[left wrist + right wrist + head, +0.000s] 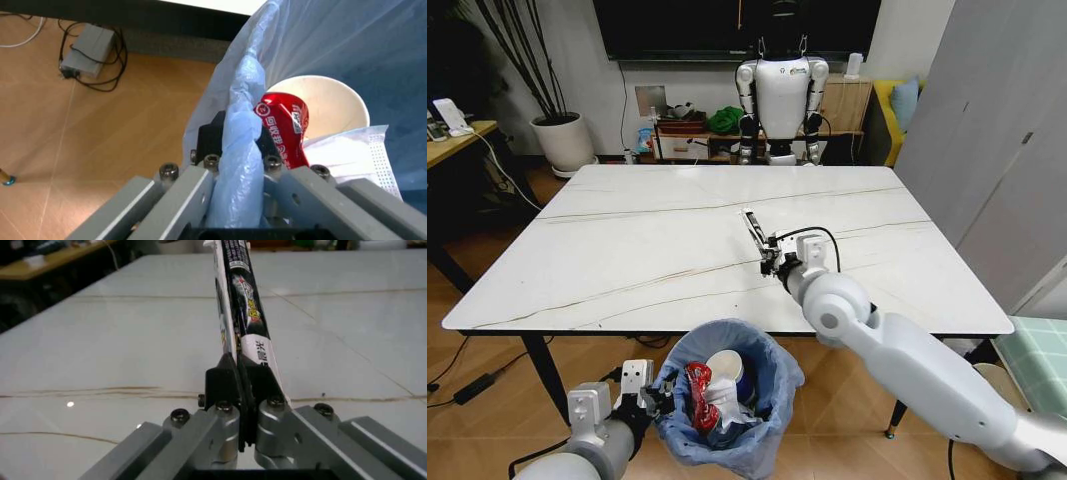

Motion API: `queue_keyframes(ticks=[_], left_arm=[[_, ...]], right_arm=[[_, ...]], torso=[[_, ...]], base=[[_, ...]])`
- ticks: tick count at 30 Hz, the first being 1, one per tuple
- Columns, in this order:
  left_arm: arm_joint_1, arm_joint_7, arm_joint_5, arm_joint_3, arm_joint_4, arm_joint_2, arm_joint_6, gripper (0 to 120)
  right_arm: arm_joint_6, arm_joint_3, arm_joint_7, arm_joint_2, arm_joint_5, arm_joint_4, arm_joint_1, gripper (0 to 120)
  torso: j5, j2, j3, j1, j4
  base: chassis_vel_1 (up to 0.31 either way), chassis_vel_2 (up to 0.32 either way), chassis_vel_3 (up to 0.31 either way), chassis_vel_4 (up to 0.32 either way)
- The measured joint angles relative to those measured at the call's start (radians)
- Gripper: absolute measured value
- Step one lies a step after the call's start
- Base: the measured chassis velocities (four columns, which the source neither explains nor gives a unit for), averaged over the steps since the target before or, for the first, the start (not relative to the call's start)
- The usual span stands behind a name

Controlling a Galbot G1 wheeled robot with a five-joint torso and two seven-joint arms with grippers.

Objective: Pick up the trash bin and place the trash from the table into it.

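Observation:
The trash bin (727, 410), lined with a crinkly light-blue bag, hangs below the table's front edge. My left gripper (659, 395) is shut on its bag-covered rim (240, 165). Inside lie a crushed red can (283, 127), a paper cup (330, 102), and white paper (353, 155). Over the marble-look table (627, 240), my right gripper (770, 262) is shut on the near end of a black-and-white stick wrapper (240, 305), which points away toward the far side (754, 225).
Another white robot (780, 95) stands beyond the table's far edge. A white plant pot (564, 140) and a wooden desk (452, 140) are at the far left. A grey cabinet (997, 150) flanks the right. Cables and a power box (85, 47) lie on the wooden floor.

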Motion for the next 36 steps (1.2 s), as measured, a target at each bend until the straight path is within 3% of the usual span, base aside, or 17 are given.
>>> queue_keyframes(ticks=[7, 10, 24, 36], left_arm=[[0.006, 0.003, 0.005, 0.002, 0.0, 0.0, 0.0, 0], [0.01, 0.006, 0.005, -0.011, 0.0, 0.001, 0.0, 0], [-0.002, 0.008, 0.005, -0.014, 0.0, -0.005, 0.0, 0], [-0.002, 0.004, -0.001, -0.024, 0.0, -0.006, 0.0, 0]], right_arm=[[0.052, 0.067, -0.185, -0.078, -0.048, 0.119, -0.096, 0], [0.064, 0.119, -0.257, -0.112, -0.103, 0.175, -0.223, 0], [0.032, 0.269, -0.105, -0.169, 0.021, 0.404, -0.49, 0], [0.018, 0.301, -0.085, -0.199, 0.041, 0.405, -0.666, 0]], torso=[[-0.0001, 0.0, 0.0, 0.0, 0.0001], [0.0001, 0.0, 0.0, 0.0, -0.0001], [-0.0001, 0.0, 0.0, 0.0, 0.0], [0.0, 0.0, 0.0, 0.0, -0.0001]], base=[[0.0, 0.0, 0.0, 0.0], [0.0, 0.0, 0.0, 0.0], [0.0, 0.0, 0.0, 0.0], [0.0, 0.0, 0.0, 0.0]])
